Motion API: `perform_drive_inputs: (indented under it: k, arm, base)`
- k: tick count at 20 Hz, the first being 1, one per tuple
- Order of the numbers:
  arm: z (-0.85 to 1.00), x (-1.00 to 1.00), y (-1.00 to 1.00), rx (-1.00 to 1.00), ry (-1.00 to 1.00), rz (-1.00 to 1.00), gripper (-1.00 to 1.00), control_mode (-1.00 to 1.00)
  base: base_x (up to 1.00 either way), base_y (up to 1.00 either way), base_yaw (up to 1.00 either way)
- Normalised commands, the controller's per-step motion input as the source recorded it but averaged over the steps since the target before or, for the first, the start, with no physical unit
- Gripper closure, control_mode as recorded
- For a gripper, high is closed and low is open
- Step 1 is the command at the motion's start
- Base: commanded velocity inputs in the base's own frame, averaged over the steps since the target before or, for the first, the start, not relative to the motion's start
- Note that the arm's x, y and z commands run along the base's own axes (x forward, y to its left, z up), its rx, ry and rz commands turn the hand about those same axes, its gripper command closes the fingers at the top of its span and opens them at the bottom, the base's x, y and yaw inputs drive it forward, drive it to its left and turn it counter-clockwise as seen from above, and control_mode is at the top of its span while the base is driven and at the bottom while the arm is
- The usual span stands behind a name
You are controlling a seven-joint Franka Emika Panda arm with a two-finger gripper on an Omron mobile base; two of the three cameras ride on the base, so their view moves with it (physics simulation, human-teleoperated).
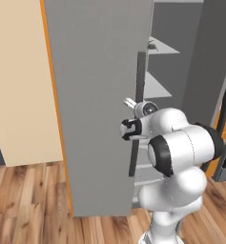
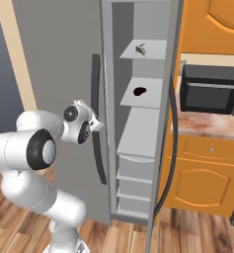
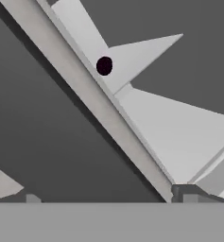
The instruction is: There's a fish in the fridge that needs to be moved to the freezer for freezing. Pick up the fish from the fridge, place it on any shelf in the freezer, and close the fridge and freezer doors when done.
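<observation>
Fish lies on the top shelf of the freezer, upper centre of the right base view: tiny dark grey shape w/ thin tail, towards the shelf's left part. In the left base view the same fish shows as a small dark speck at the shelf edge, upper right of centre, just past the door edge.

One shelf lower there's a dark round blob on the board; can't tell what it is. Same dark spot sits upper centre of the hand view, on a pale shelf wedge.

Freezer compartment stands open. Below the shelves, grey drawers stack down to the floor, lower centre of right base view.

Gripper is at mid-left of the right base view, next to the long dark vertical handle of the big grey door. Whether it touches the handle, can't tell. In the left base view the gripper sits at centre frame, against that same door's right edge by the handle. Jaws spread wide, nothing between them: in the hand view the two fingertips poke up far apart at bottom left and bottom right, w/ just door edge and shelves behind.

A second door edge runs top to bottom right of centre in the right base view, w/ a dark curved handle. Behind it, right side: black microwave on a speckled counter over orange cabinets. Wood floor along the bottom left of the left base view.
</observation>
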Motion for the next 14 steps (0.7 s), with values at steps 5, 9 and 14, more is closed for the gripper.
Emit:
perform_drive_inputs:
  k: [5, 9, 14]
  arm:
    - [0.00, 0.75, 0.00, 0.00, 0.00, 0.00, -1.00, -1.00]
    - [0.00, 0.68, 0.00, 0.00, 0.00, 0.00, -1.00, -1.00]
    - [0.00, 0.69, 0.00, 0.00, 0.00, 0.00, -1.00, -1.00]
  base:
    - [0.00, 0.00, 0.00]
    - [0.00, 0.00, 0.00]
    - [0.00, 0.00, 0.00]
